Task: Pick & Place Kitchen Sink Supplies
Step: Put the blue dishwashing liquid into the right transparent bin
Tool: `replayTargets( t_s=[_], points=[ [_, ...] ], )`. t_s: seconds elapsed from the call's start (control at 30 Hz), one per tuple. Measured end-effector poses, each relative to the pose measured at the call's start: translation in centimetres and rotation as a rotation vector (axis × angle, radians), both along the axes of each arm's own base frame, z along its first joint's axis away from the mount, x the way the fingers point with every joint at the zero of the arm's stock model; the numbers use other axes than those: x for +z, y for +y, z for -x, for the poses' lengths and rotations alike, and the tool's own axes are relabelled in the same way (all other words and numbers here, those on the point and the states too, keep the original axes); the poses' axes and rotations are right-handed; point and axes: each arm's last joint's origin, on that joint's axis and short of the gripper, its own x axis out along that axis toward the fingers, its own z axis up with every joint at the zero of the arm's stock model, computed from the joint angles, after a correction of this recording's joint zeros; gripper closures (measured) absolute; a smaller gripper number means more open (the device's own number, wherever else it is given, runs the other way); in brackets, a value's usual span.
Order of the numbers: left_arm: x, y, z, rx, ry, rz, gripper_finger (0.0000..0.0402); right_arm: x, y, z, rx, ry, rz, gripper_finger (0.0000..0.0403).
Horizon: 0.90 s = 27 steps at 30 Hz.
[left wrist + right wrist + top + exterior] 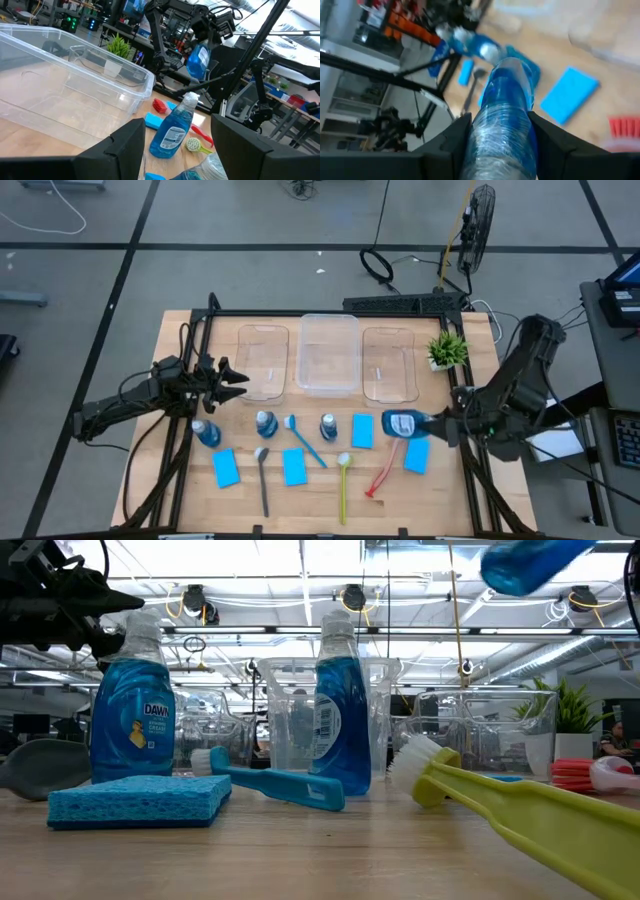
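Observation:
My right gripper [440, 423] is shut on a small blue bottle [402, 423] and holds it in the air over the table's right part, above a blue sponge [416, 456] and the red brush [385, 470]. Three more blue bottles [266, 423] stand upright on the wood. Other sponges [294, 467] lie flat, as do the blue [305, 442] and yellow-green [343, 485] brushes and a dark spoon. My left gripper [235, 380] hovers open and level by the left tub, with nothing between its fingers. My right gripper pinches the bottle's body [502, 125] between its two fingers, one on each side. The fingers come from the table's right, slanting slightly down, and lie along the bottle, which sticks out ahead of them. The bottle [525, 562] is lifted clear and lies tilted, near level.
Three clear plastic tubs [263, 362] [328, 353] [389, 364] stand in a row at the table's far side. A small green potted plant [447, 350] stands right of them. Black frame rails [470, 480] run along the table's left and right edges.

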Motion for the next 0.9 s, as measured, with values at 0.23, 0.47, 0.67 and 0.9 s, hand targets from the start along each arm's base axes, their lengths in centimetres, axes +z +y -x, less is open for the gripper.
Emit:
replayTargets(
  t_s=[0.23, 0.47, 0.67, 0.9],
  points=[
    [0.0, 0.0, 0.0, 0.0, 0.0, 0.0, 0.0174, 0.3, -1.8, -1.3, -0.094, -0.005, 0.144, 0.0251],
    [0.0, 0.0, 0.0, 0.0, 0.0, 0.001, 0.0174, 0.5, -3.8, -2.2, -0.192, 0.016, 0.211, 0.0251],
    [0.0, 0.0, 0.0, 0.0, 0.0, 0.005, 0.0174, 0.8, -5.7, -2.4, -0.242, 0.04, 0.184, 0.0249],
    [0.0, 0.0, 0.0, -0.001, 0.0, 0.007, 0.0174, 1.2, -7.9, -2.5, -0.333, 0.068, 0.255, 0.025]
  ],
)
